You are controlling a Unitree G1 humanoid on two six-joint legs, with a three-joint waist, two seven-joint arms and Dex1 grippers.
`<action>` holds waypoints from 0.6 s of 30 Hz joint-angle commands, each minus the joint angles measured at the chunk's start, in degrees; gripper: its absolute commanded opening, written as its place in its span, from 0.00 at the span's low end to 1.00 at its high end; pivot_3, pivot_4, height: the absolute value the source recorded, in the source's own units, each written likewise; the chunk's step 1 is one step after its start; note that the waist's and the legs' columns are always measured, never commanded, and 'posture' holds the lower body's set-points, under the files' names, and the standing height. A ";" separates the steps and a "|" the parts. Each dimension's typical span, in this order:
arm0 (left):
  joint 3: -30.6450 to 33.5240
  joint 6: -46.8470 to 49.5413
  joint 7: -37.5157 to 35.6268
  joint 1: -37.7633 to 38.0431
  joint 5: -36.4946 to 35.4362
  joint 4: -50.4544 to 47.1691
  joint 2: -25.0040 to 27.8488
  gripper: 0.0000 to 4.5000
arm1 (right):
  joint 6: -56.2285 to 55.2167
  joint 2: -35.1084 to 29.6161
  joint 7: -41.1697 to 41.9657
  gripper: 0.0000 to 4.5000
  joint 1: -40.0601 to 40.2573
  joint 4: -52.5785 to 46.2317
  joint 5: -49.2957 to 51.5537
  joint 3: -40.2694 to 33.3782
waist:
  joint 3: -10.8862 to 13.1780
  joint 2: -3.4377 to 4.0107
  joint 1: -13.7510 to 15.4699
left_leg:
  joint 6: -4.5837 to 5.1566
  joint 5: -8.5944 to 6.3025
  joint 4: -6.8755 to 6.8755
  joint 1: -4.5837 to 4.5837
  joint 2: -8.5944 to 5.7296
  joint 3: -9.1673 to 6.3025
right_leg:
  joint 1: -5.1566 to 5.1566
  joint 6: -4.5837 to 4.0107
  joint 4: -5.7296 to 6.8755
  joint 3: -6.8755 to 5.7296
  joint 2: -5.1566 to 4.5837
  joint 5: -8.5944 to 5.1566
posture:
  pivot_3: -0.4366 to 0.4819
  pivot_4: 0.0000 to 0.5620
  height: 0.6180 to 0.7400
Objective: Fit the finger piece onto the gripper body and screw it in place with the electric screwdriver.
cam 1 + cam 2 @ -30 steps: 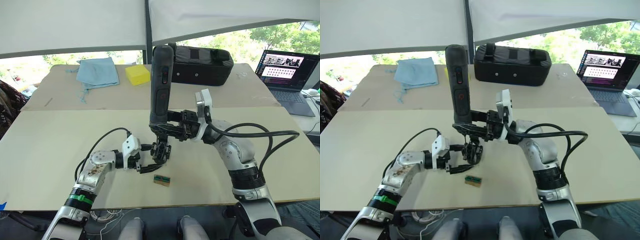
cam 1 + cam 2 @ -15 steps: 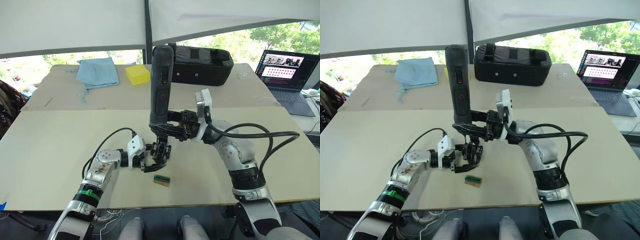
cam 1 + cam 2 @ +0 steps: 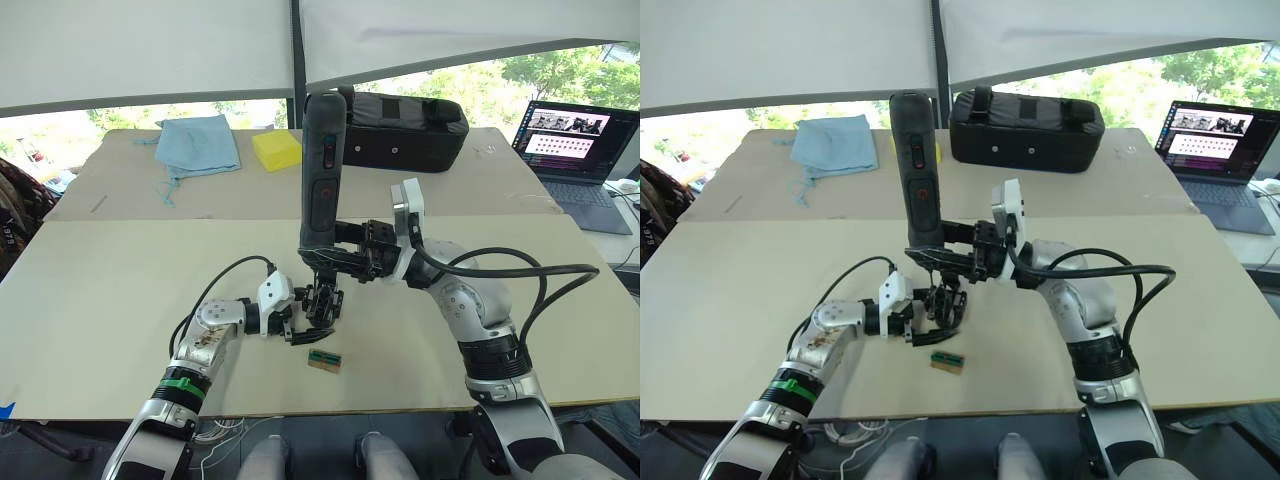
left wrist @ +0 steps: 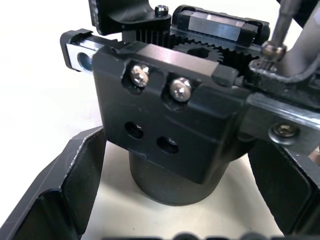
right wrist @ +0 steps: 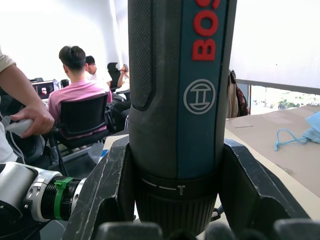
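Observation:
The electric screwdriver (image 3: pixel 320 180), a thick black cylinder, stands upright with my right gripper (image 3: pixel 335 258) shut on its lower end; both fingers (image 5: pixel 107 200) press its barrel (image 5: pixel 180 100). Its thin metal bit (image 4: pixel 277 25) points down onto the gripper body (image 3: pixel 322 303), a chunky black mechanism with silver screws (image 4: pixel 170 130) standing on the table. Under the bit a black bar with a screw (image 4: pixel 285 117) lies against the body; it looks like the finger piece. My left gripper (image 3: pixel 296 322) is open, one finger (image 4: pixel 65 185) on each side of the body's round base.
A small green-and-brown block (image 3: pixel 323 360) lies just in front of the body. At the back of the table are a black bag (image 3: pixel 405 130), a yellow sponge (image 3: pixel 275 148) and a blue cloth (image 3: pixel 197 143). A laptop (image 3: pixel 575 140) is far right. Seated people (image 5: pixel 75 95) show behind.
My left gripper has slid right, from beside the gripper body to around its base. The right arm and the screwdriver have stayed where they were.

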 commanded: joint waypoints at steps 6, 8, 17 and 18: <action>-1.05 -1.43 -0.10 0.33 1.67 2.32 -0.52 0.51 | -1.08 -0.35 -0.24 0.42 0.25 -2.84 0.34 -0.11 | -0.01 0.00 0.05 | 0.00 0.00 0.00 0.06 0.00 0.00 | 0.05 0.00 0.00 0.00 -0.01 0.00 | 0.48 0.27 1.00; -1.10 -1.70 -0.25 0.46 1.78 2.46 -0.50 0.51 | -1.16 -0.39 -0.29 0.42 0.27 -2.69 0.14 0.04 | -0.01 0.00 0.05 | 0.00 0.00 0.00 0.09 0.00 0.00 | 0.08 0.00 0.01 0.00 0.00 0.00 | 0.48 0.27 1.00; -1.04 -1.34 0.42 0.60 2.17 2.43 -0.70 0.51 | -1.01 -1.45 -0.70 0.42 0.43 -1.64 -2.57 1.92 | -0.04 0.00 0.05 | 0.00 0.00 0.00 0.14 0.00 0.01 | 0.13 0.00 0.01 0.00 0.00 0.00 | 0.48 0.27 1.00; -1.02 -1.13 0.41 0.62 2.11 2.43 -0.75 0.51 | -1.32 -1.52 -0.73 0.42 0.50 -1.44 -3.15 2.31 | -0.06 0.00 0.05 | 0.00 0.00 0.00 0.15 0.00 0.00 | 0.13 0.00 0.01 0.00 0.01 0.00 | 0.48 0.27 1.00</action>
